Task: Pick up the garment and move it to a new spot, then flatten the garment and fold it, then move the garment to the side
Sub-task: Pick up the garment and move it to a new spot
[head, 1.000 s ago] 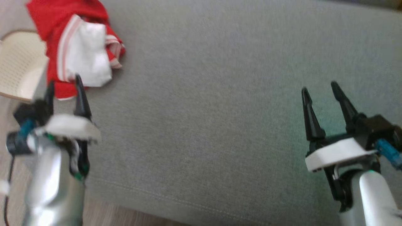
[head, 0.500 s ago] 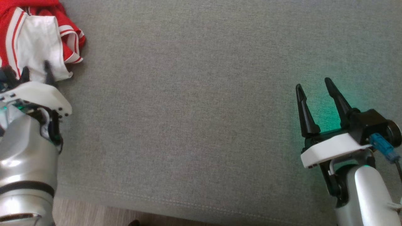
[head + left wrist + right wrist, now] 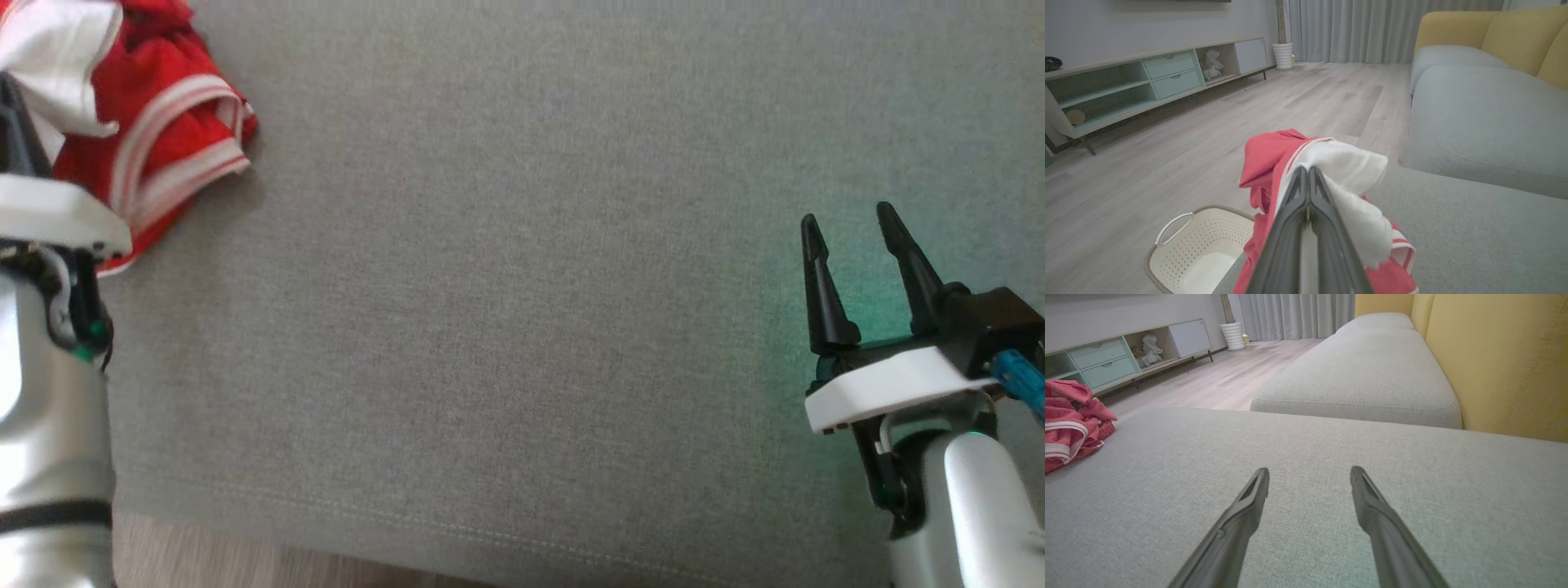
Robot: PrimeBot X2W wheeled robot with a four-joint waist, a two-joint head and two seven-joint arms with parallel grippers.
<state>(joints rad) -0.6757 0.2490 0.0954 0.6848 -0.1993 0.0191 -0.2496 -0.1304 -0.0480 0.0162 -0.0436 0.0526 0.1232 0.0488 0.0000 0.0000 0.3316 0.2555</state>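
A crumpled red garment with white panels and stripes lies at the far left of the grey sofa cushion. My left gripper is shut on the garment, its two fingers pressed together with white cloth bunched over their tips. In the head view the left gripper sits at the left edge against the cloth. My right gripper hovers open over bare cushion at the lower right, far from the garment; nothing is between the right gripper's fingers.
A cream perforated laundry basket stands on the wood floor just past the cushion's left end, below the garment. A second grey cushion and yellow backrests lie beyond. A low cabinet lines the wall.
The head camera shifted. My left gripper reached the garment and shut on its white part, and the cloth now bunches differently, more red showing. The right gripper stayed open and still.
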